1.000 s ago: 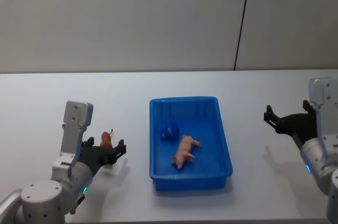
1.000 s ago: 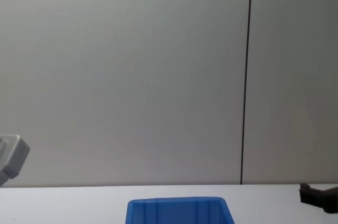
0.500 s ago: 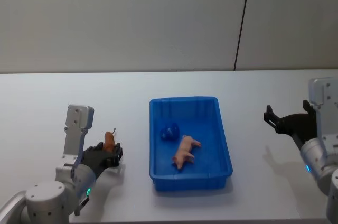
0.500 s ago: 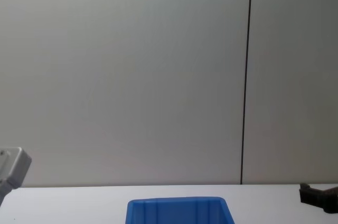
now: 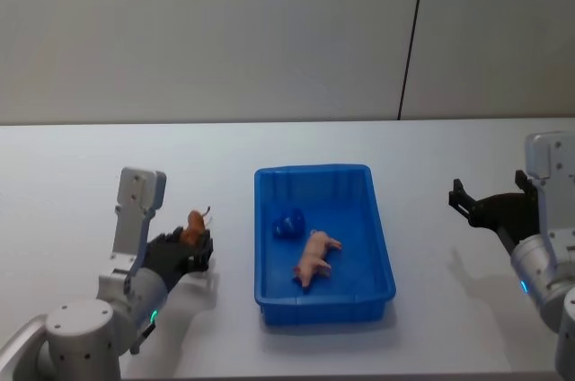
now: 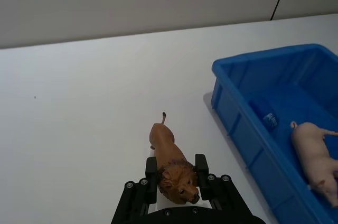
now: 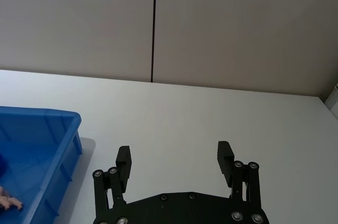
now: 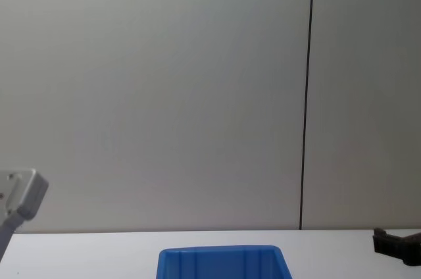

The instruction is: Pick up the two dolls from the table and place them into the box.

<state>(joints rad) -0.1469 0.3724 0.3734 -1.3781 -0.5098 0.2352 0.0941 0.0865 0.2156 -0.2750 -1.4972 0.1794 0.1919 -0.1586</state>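
Observation:
An orange-brown lion doll (image 5: 193,221) is clamped between the fingers of my left gripper (image 5: 187,249), which is shut on it just left of the blue box (image 5: 314,169). In the left wrist view the lion doll (image 6: 171,163) sits head-first in the left gripper (image 6: 177,177), its tail pointing away, with the box (image 6: 264,57) close beside it. A pink pig doll (image 5: 316,256) lies on its side inside the box. My right gripper (image 5: 460,199) hovers open and holding nothing to the right of the box, and in its own wrist view the right gripper (image 7: 174,158) has its fingers spread wide.
A small dark-blue object (image 5: 289,223) lies in the box near the pig. The white table (image 5: 431,309) stretches wide on both sides. A grey wall with a dark vertical seam (image 5: 411,35) stands behind. In the chest view the box's far rim (image 8: 223,251) shows low down.
My left gripper closed on the lion doll, then shifted it slightly. The right arm has not moved.

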